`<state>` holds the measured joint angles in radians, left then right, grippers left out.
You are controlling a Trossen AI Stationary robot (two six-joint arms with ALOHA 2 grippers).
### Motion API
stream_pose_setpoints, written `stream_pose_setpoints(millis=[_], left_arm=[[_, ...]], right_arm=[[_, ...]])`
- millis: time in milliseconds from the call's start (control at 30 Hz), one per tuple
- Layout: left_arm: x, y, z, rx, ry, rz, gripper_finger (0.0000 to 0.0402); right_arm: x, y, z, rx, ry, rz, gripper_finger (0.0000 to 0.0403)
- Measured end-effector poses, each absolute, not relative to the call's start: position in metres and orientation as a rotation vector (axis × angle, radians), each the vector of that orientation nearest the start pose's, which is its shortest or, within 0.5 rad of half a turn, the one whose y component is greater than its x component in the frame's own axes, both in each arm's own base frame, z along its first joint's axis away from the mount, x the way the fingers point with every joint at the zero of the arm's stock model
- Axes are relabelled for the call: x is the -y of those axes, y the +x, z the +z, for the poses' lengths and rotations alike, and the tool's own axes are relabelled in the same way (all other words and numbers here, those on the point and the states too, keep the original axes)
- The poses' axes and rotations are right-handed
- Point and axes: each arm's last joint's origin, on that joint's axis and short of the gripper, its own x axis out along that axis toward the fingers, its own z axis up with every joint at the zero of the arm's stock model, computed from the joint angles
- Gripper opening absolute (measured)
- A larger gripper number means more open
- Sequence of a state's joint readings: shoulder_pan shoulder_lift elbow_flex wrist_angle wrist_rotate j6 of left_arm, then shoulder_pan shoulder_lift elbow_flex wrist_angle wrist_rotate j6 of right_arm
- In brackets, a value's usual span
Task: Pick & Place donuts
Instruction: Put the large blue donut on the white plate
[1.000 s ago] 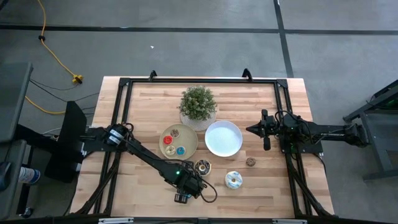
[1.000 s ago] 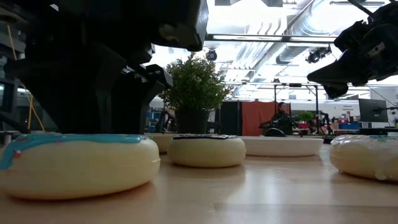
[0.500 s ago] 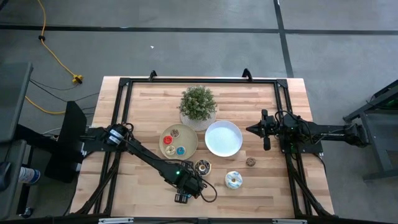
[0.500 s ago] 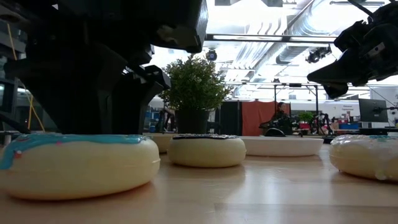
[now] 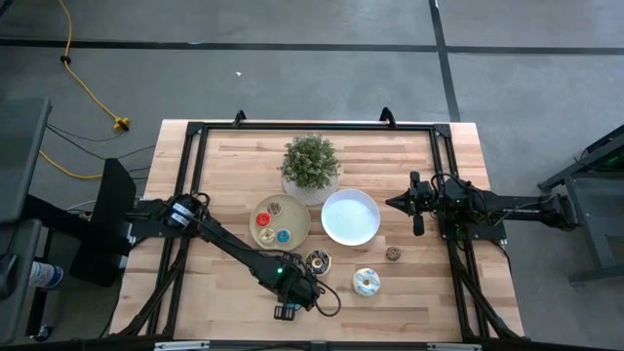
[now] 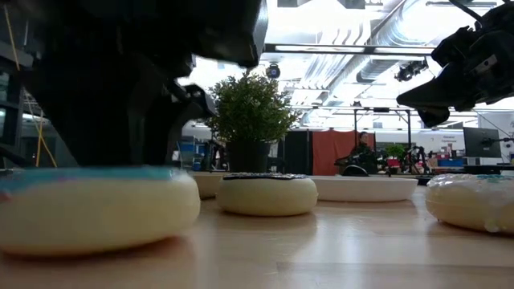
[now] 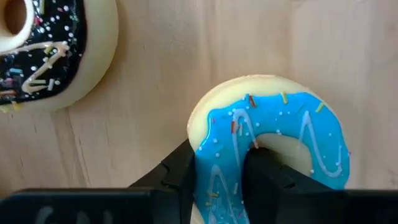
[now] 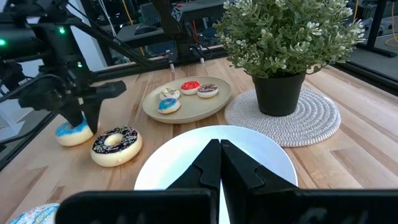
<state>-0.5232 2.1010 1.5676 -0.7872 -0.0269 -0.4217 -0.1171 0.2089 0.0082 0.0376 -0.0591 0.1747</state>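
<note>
Left wrist view shows the left pincer squeezed shut on the blue donut, so lifting it up off the counter looks like the next move.

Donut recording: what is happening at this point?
The left gripper has its jaws closed on the rim of a blue-iced donut near the table's front edge, beside a chocolate donut. The right gripper waits closed next to the white plate. Four small donuts sit on the tan plate.
</note>
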Motion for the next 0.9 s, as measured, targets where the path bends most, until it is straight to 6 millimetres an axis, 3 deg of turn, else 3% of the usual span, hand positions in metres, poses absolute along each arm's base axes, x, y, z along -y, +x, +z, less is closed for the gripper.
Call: stream_pose_setpoints(millis=[200,500,700,900], left_arm=[[0.202,0.375,0.2,-1.298,-0.071,-0.064,0.01],[0.158,0.412,0.242,-1.171,-0.373,0.136,0.01],[0.112,0.429,0.245,-1.111,-0.592,0.325,0.01],[0.077,0.446,0.241,-1.036,-0.706,0.401,0.01]], right_arm=[[0.011,0.109,0.152,-0.157,0.188,-0.072,0.0],[0.011,0.109,0.153,-0.156,0.189,-0.071,0.0],[0.011,0.109,0.153,-0.156,0.189,-0.072,0.0],[0.011,0.109,0.153,-0.155,0.188,-0.072,0.0]])
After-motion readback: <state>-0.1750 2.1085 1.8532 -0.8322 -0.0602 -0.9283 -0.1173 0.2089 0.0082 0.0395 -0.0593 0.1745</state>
